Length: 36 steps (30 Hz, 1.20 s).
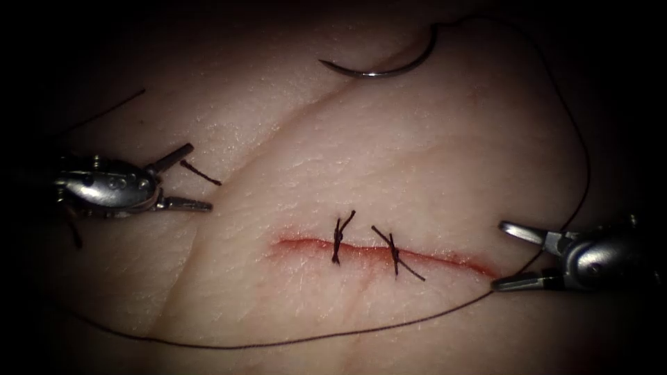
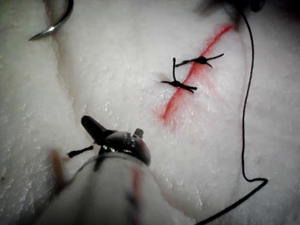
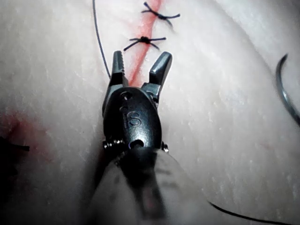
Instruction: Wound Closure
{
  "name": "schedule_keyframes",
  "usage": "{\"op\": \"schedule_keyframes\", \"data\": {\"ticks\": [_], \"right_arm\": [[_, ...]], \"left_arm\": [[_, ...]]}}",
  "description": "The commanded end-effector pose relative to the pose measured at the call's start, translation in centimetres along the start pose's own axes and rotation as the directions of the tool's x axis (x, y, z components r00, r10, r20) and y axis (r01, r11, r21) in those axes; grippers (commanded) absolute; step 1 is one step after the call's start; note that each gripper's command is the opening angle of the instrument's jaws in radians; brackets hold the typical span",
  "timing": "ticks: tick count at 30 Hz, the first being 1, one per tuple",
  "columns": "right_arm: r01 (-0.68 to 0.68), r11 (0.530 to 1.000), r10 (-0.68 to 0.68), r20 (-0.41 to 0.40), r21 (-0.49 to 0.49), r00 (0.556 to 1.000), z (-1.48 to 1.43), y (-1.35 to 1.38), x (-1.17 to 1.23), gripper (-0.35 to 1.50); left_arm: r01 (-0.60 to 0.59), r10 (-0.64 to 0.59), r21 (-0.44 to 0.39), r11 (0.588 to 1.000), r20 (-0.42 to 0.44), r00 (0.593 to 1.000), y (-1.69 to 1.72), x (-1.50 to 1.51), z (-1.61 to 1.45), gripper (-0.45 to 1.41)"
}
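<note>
The needle (image 1: 382, 66) is seen lying free on the tissue (image 1: 431, 160), well above the cut (image 1: 382, 253), its curve bowed downward, its sharp tip aimed left, its long axis set crosswise. The thread (image 1: 333, 335) is trailed from its right end around below the cut. Two knotted stitches (image 1: 338, 239) are set across the cut. The left pincer (image 1: 191, 177) is spread apart, nothing held; the right pincer (image 1: 511, 255) is likewise parted and empty.

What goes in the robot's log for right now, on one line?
left pincer: open, empty | right pincer: open, empty | needle: lying free on tissue | cut: two knotted stitches
</note>
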<state>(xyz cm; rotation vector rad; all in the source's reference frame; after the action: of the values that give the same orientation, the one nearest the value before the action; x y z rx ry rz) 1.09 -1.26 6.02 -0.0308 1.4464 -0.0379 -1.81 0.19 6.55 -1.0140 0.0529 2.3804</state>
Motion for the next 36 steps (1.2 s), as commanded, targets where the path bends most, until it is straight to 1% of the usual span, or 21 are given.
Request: {"op": "schedule_keyframes", "data": {"ticks": [1,3,5,8,9,10,11,13,14,15,16,17,18,20,21,23,27,30,31,35,36], "right_arm": [[-0.015,1.000,0.015,0.003,0.003,1.000,0.02,-0.03,-0.02,1.18],[-0.039,0.999,0.039,0.025,-0.006,0.999,-0.04,0.00,-0.01,1.18],[-0.056,0.998,0.056,0.045,-0.015,0.997,-0.09,0.02,0.03,1.21],[-0.079,0.997,0.080,0.062,-0.023,0.995,-0.15,0.02,0.08,1.23],[-0.100,0.994,0.102,0.078,-0.032,0.992,-0.18,0.00,0.15,1.23],[-0.109,0.993,0.112,0.092,-0.041,0.989,-0.19,-0.01,0.20,1.25],[-0.112,0.992,0.119,0.122,-0.063,0.985,-0.19,-0.03,0.29,1.31],[-0.115,0.990,0.125,0.143,-0.079,0.982,-0.18,-0.07,0.40,1.35],[-0.116,0.990,0.128,0.150,-0.084,0.980,-0.18,-0.09,0.45,1.35],[-0.122,0.988,0.137,0.170,-0.096,0.976,-0.17,-0.11,0.59,1.35],[-0.127,0.986,0.144,0.181,-0.104,0.973,-0.18,-0.09,0.66,1.35],[-0.127,0.986,0.144,0.181,-0.104,0.973,-0.18,-0.09,0.66,1.35],[-0.143,0.984,0.161,0.186,-0.108,0.969,-0.19,-0.06,0.69,1.35],[-0.150,0.983,0.168,0.187,-0.110,0.968,-0.19,-0.05,0.70,1.35],[-0.167,0.980,0.186,0.193,-0.110,0.963,-0.18,-0.05,0.71,1.35],[-0.175,0.979,0.195,0.213,-0.107,0.957,-0.17,-0.06,0.70,1.36],[-0.177,0.979,0.196,0.228,-0.099,0.954,-0.13,-0.09,0.68,1.36],[-0.175,0.980,0.191,0.236,-0.091,0.953,-0.13,-0.11,0.66,1.38],[-0.179,0.980,0.195,0.240,-0.088,0.951,-0.14,-0.12,0.65,1.38],[-0.182,0.980,0.197,0.246,-0.083,0.949,-0.12,-0.15,0.64,1.38],[-0.182,0.980,0.197,0.246,-0.083,0.949,-0.12,-0.15,0.64,1.38]], "left_arm": [[-0.016,0.016,0.018,1.000,-0.015,1.000,0.06,0.20,-0.03,0.93],[-0.008,0.009,0.017,1.000,-0.064,0.998,0.09,0.59,-0.14,0.91],[0.001,-0.002,-0.005,1.000,-0.097,0.995,0.11,0.86,-0.17,0.91],[-0.001,-0.001,-0.013,1.000,-0.106,0.994,0.10,1.07,-0.14,0.94],[-0.040,0.040,0.003,0.999,-0.100,0.994,0.08,1.28,-0.05,0.96],[-0.051,0.051,0.008,0.999,-0.097,0.994,0.06,1.35,0.00,0.96],[-0.055,0.056,0.020,0.998,-0.090,0.994,0.03,1.48,0.17,0.96],[-0.053,0.055,0.029,0.998,-0.084,0.995,-0.01,1.54,0.35,0.96],[-0.052,0.054,0.029,0.998,-0.076,0.996,-0.02,1.55,0.45,0.94],[-0.052,0.053,0.017,0.999,-0.053,0.997,-0.13,1.55,0.77,0.93],[-0.053,0.054,0.011,0.999,-0.038,0.998,-0.21,1.52,0.95,0.93],[-0.053,0.054,0.011,0.999,-0.038,0.998,-0.21,1.52,0.95,0.93],[-0.056,0.056,0.002,0.998,-0.019,0.998,-0.32,1.47,1.17,0.93],[-0.057,0.057,-0.003,0.998,-0.010,0.998,-0.37,1.45,1.25,0.93],[-0.060,0.060,-0.012,0.998,0.006,0.998,-0.47,1.39,1.43,0.93],[-0.065,0.066,-0.024,0.998,0.024,0.998,-0.57,1.33,1.59,0.91],[-0.083,0.086,-0.055,0.995,0.062,0.994,-0.72,1.21,1.83,0.88],[-0.119,0.129,-0.100,0.988,0.098,0.987,-0.80,1.13,1.97,0.86],[-0.141,0.156,-0.131,0.981,0.117,0.981,-0.83,1.06,2.03,0.86],[-0.151,0.184,-0.202,0.968,0.153,0.971,-0.94,0.97,2.14,0.81],[-0.151,0.184,-0.202,0.968,0.153,0.971,-0.94,0.97,2.14,0.81]]}}
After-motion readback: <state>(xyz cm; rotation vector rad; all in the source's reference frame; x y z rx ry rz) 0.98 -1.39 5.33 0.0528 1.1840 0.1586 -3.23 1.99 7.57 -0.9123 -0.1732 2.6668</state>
